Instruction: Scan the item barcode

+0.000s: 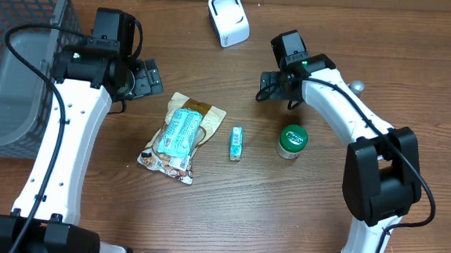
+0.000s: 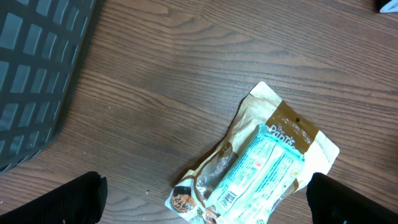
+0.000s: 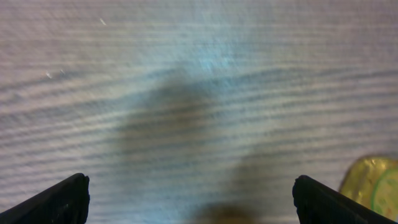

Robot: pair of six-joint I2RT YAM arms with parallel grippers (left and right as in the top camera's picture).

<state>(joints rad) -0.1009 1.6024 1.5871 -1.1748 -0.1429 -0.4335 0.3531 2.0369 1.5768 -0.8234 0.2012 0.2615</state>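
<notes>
Left pincer (image 1: 148, 76) and right pincer (image 1: 265, 88) both released and empty above the tabletop (image 1: 386, 66).
The left pincer's jaws are spread wide. The snack bag (image 1: 179, 138) lies flat near it, toward its arm's base, with a teal packet (image 1: 181, 132) on top. The jar (image 1: 292, 141) stands near the right pincer, and the box (image 1: 236, 143) lies between bag and jar. The scanner (image 1: 228, 18) sits beyond and between both pincers. A basket (image 1: 17, 67) stands outside the left one.
</notes>
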